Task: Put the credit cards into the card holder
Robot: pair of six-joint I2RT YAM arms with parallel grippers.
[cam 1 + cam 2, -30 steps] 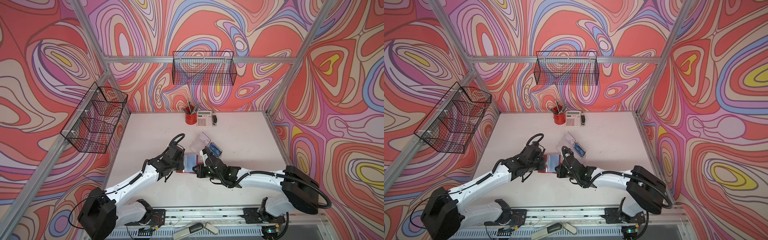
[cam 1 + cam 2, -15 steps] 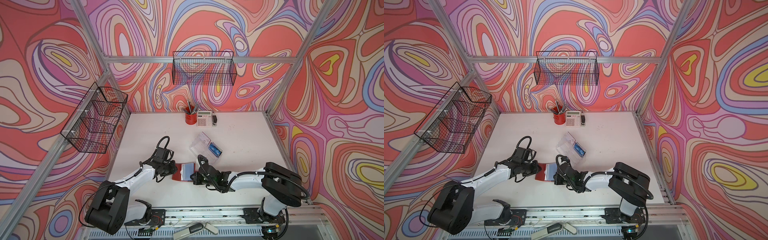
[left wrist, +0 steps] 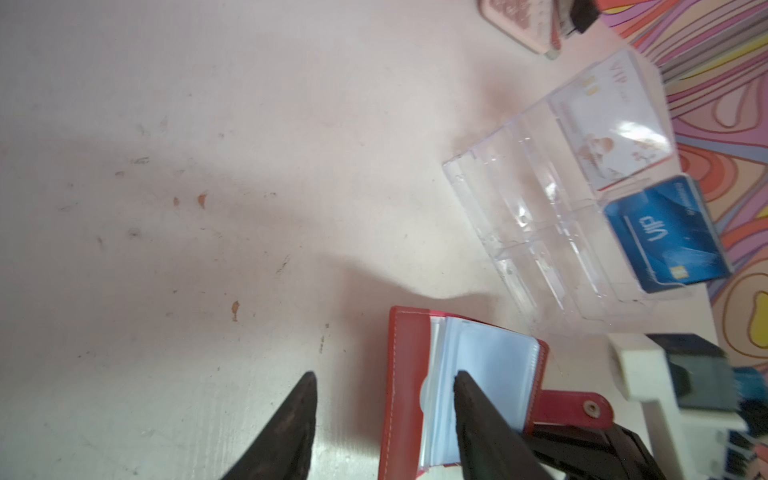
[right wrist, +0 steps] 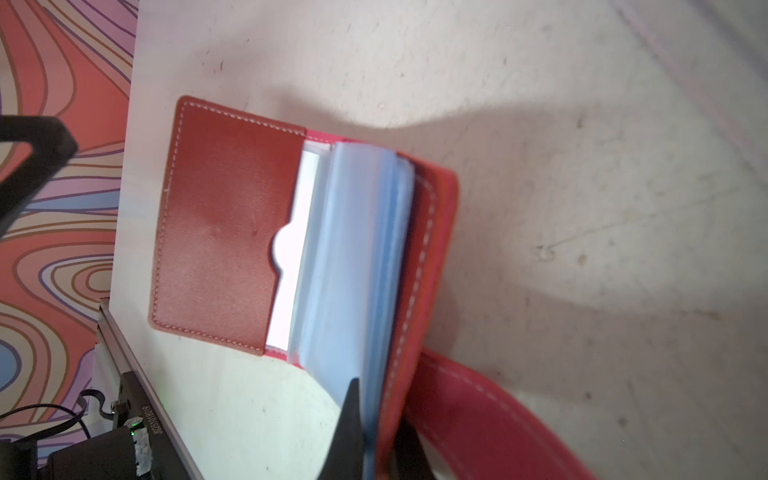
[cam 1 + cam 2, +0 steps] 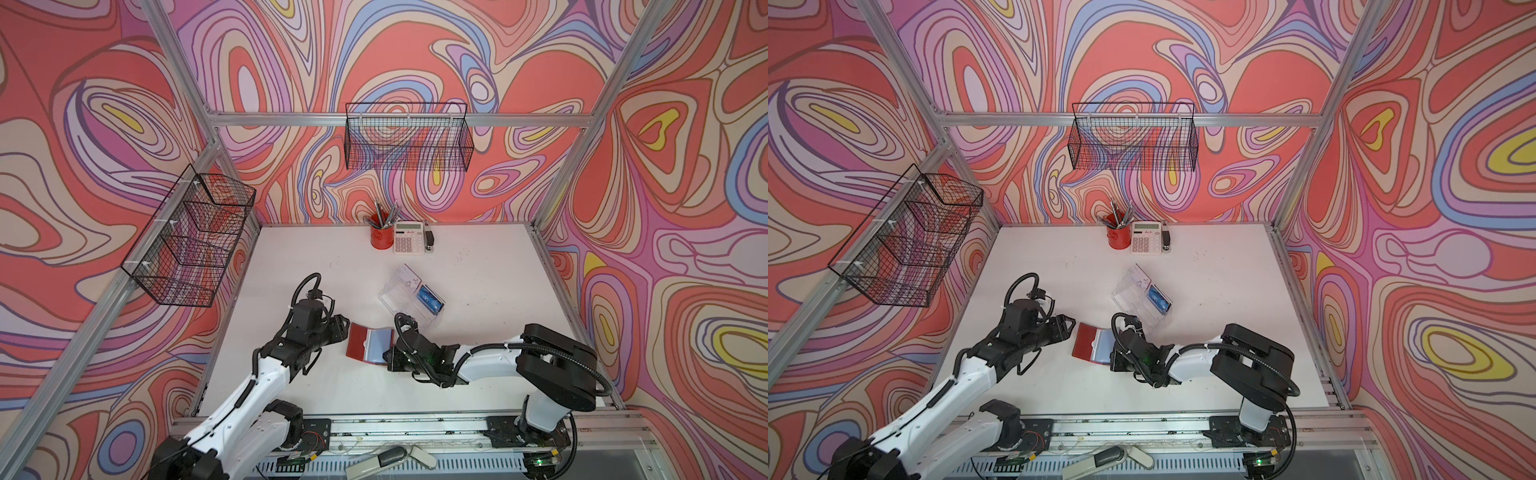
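The card holder (image 5: pixel 369 345) (image 5: pixel 1093 345) is a red wallet with clear sleeves, lying open on the white table. My right gripper (image 5: pixel 388 357) (image 4: pixel 376 411) is shut on its right edge, pinching the sleeves and the red cover (image 4: pixel 432 249). Just off the wallet's left cover, my left gripper (image 5: pixel 343 328) (image 3: pixel 382 380) stands open, holding nothing. One blue credit card (image 5: pixel 430 299) (image 3: pixel 665 232) lies in a clear plastic tray (image 5: pixel 399 299) (image 3: pixel 519 199) behind the wallet. A white card (image 3: pixel 615 124) lies in the same tray.
A red pen cup (image 5: pixel 380 237), a calculator (image 5: pixel 408 237) and a small black object (image 5: pixel 430 241) stand at the table's back edge. Wire baskets hang on the back wall (image 5: pixel 409 141) and the left wall (image 5: pixel 191 241).
My left gripper has opened and let go of the wallet's left cover. Both arms and the wallet have come down towards the table's front, and the wallet now lies flat.
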